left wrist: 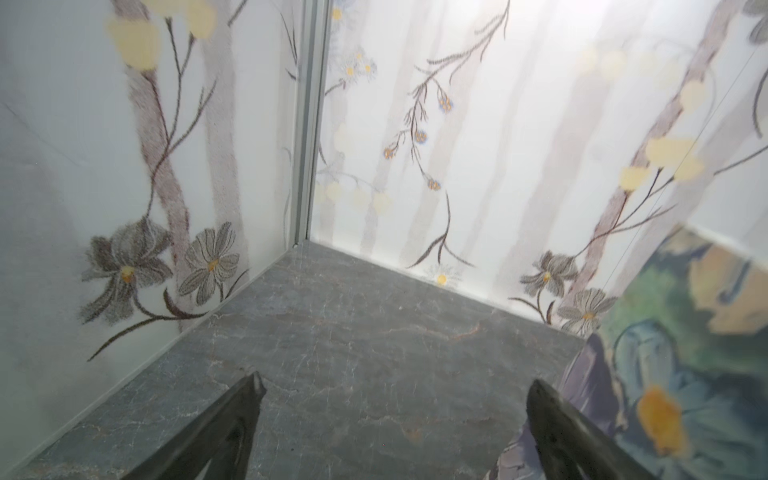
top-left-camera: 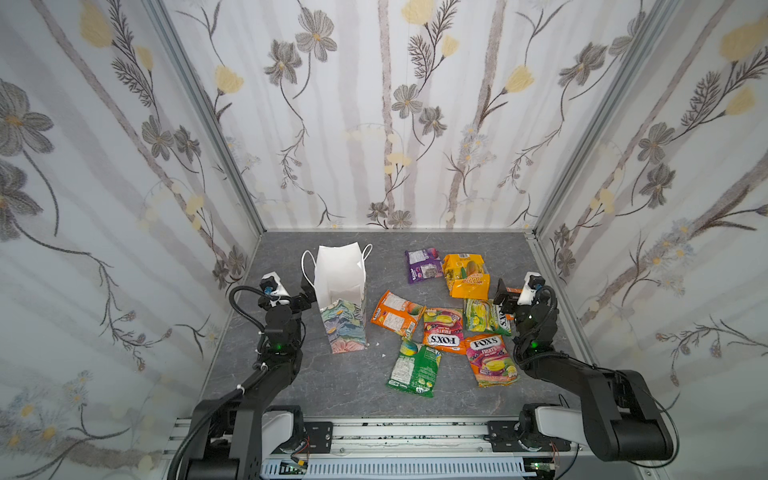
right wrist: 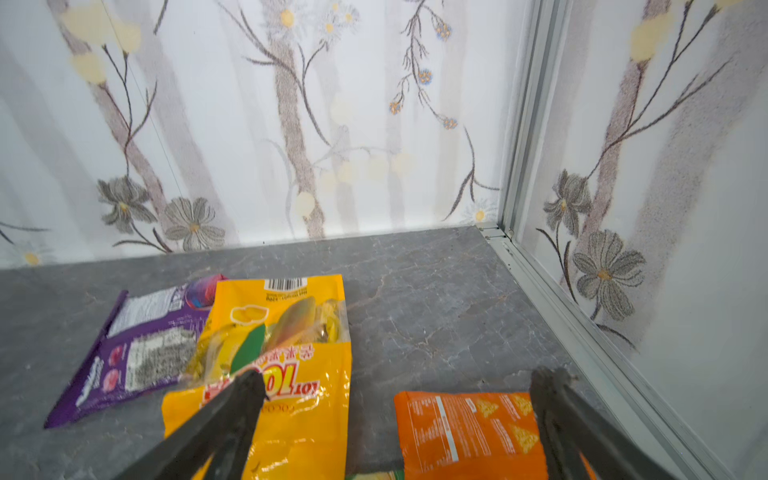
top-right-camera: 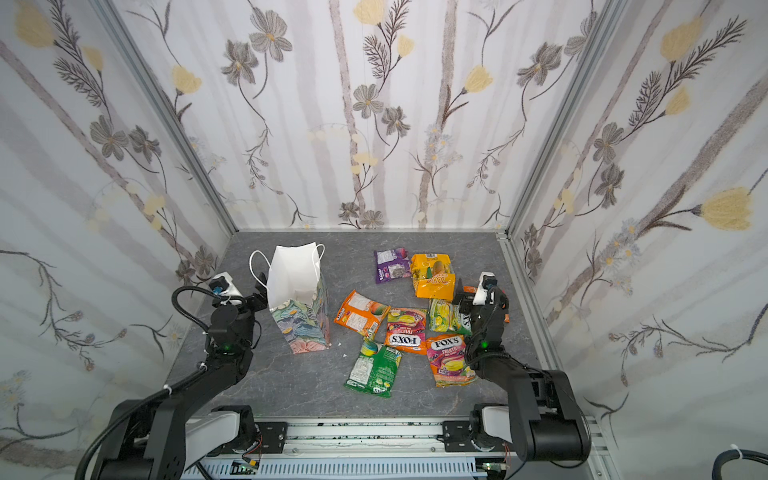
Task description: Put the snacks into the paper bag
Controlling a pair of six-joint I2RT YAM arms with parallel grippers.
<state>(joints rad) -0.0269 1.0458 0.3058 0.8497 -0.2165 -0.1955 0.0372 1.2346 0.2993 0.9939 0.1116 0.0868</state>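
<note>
We see the tall floral-print paper bag [top-left-camera: 347,328] upright, mouth open, on the grey marbled tabletop [top-left-camera: 332,386], left of centre. Crinkly plastic snack packets [top-left-camera: 442,330], orange, yellow, green, purple, pink, lie flat right of it. We note the left gripper [left wrist: 395,384] spread wide, empty, just beside the bag; the right gripper [right wrist: 401,376] spread wide, empty, over a yellow packet [right wrist: 286,332] and an orange packet [right wrist: 465,432].

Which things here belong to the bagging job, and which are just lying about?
Job: bag; purple packet; yellow packet; orange packet; left Fox's packet; right Fox's packet; green packet; lime packet; second orange packet, seen in the right wrist view.

Lying about: white specks on the table.
</note>
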